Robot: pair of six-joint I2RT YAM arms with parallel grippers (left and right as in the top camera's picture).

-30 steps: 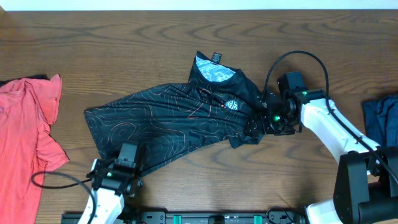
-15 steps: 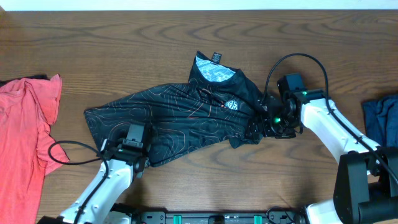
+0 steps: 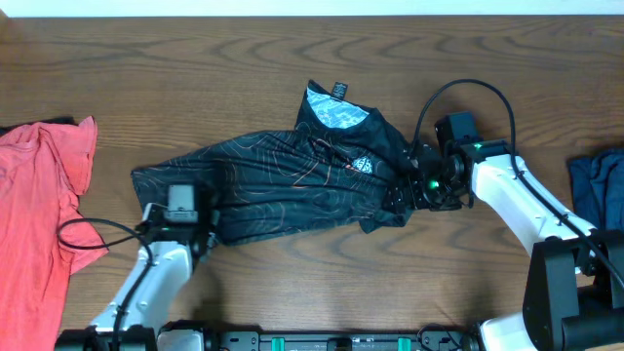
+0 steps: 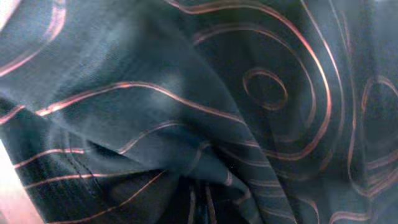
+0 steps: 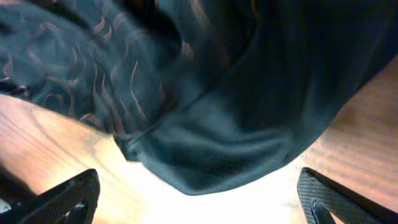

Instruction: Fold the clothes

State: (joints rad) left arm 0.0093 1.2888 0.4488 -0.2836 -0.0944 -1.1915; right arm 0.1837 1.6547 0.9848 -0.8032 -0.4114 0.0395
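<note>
I'm seeing the black jersey (image 3: 292, 180) lying crumpled mid-desk (image 3: 195, 68), collar toward the far edge. My left gripper (image 3: 181, 202) is pinching its near-left end, jaws pressed together on bunched fabric, with the arm reaching in from the near edge. My right gripper (image 3: 414, 187) is sitting spread wide at the right sleeve, gripping nothing. A red garment (image 3: 39, 205) is lying at the left edge and a blue garment (image 3: 597, 185) at the right.

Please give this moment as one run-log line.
left gripper: shut on jersey, left end | right gripper: open at right end | jersey: crumpled, not yet folded
</note>
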